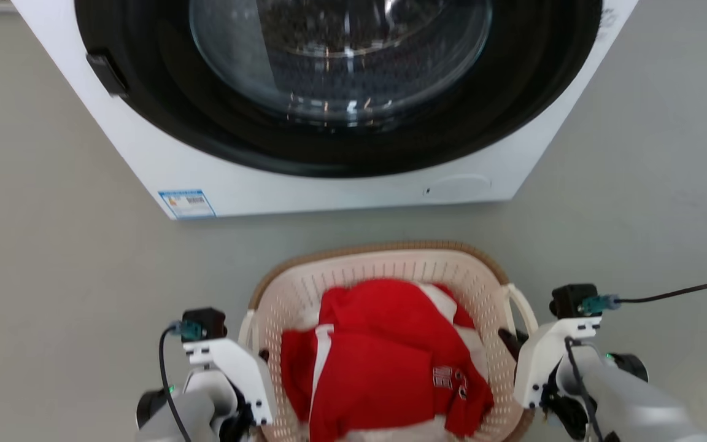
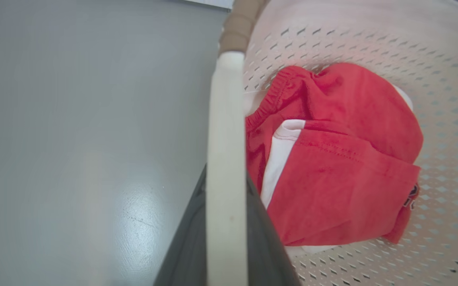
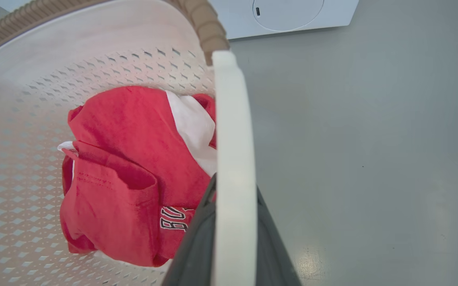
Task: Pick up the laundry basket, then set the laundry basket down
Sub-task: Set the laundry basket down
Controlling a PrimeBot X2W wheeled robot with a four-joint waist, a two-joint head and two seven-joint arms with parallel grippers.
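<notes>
- As the robot bends over it, the laundry basket [image 1: 384, 253] sits between the two arms, on the grey floor [image 1: 53, 276] just in front of the washer [image 1: 341, 187], whose round door faces the robot.
- What the lift depends on is the line from one side handle to the other. It runs straight across the robot, so each arm has its own handle and neither is nearer.
- I cannot tell which way the basket's long axis runs, since its near end is cut off in the head view.
- The left gripper [image 1: 261, 361] is closed on the left handle [image 2: 227, 151]. Its dark fingers [image 2: 189, 246] press against both sides of the white loop.
- The right gripper [image 1: 512, 344] grips the right handle [image 3: 233, 151] the same way, with its fingers [image 3: 197, 246] tight on either side.
- Inside the basket, a crumpled red garment [image 1: 384, 356] with a white stripe and some lettering lies on top of a white cloth [image 1: 444, 301]. The pile sits low and well below the brown rim.
- I cannot tell whether the base has left the floor. My guess is that the lift is starting, and both arms need to rise evenly or the load will slide.
</notes>
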